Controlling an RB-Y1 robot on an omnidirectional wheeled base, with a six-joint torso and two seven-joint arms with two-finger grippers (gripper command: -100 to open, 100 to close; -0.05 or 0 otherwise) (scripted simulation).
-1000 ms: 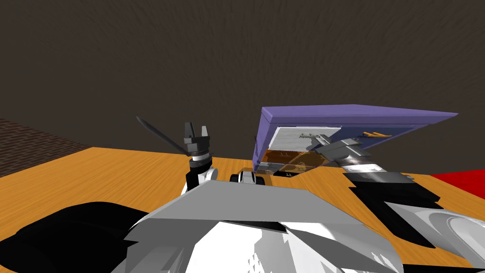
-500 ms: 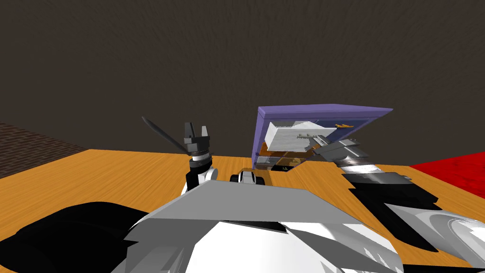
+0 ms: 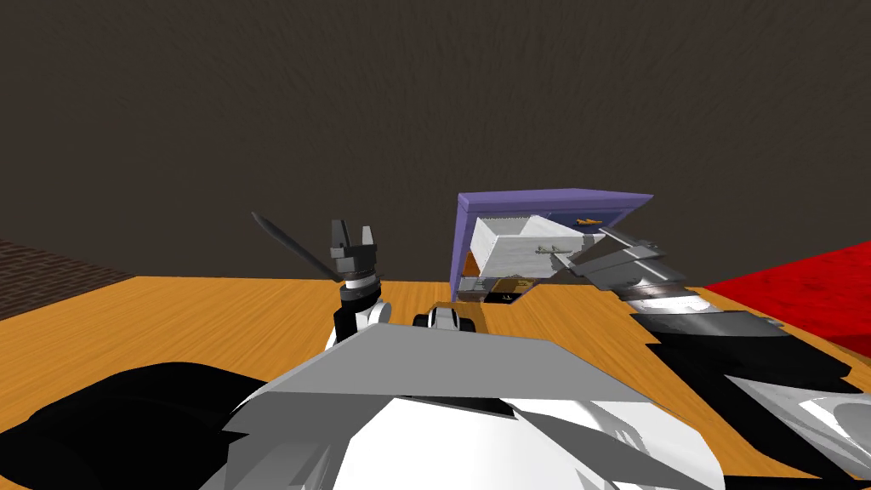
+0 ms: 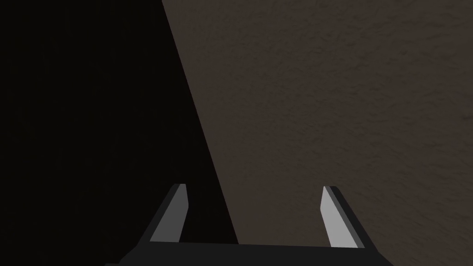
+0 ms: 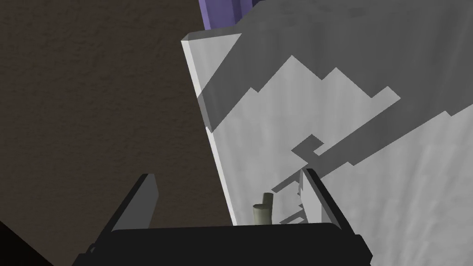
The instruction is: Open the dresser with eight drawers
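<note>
The purple dresser (image 3: 544, 202) stands against the dark brown wall (image 3: 340, 102), ahead and to my right. A light grey drawer (image 3: 506, 253) juts out from under its top slab, at the end nearer the middle of the head view. Orange wood-grain floor (image 3: 170, 315) runs broad on that side of the dresser up to the wall, and a red patch (image 3: 791, 276) lies on the other side.

The right tool (image 3: 572, 258) reaches to the drawer's front at its small olive-grey handle (image 3: 549, 249). The right wrist view gives what the head view cannot: the drawer's (image 5: 323, 115) side edge runs up between the fingers of the right tool (image 5: 226, 175). One finger lies over the grey front face, the other past the edge with the wall behind it. They are spread wide, and the handle (image 5: 262, 213) is a stub between them, close to the dark body, with neither finger pressing it. A strip of the dresser (image 5: 221, 11) shows beyond the drawer.

The left tool (image 3: 353, 238) is raised well apart from the dresser, above the floor. In its wrist view the left tool (image 4: 254, 214) is spread wide, holding nothing.
</note>
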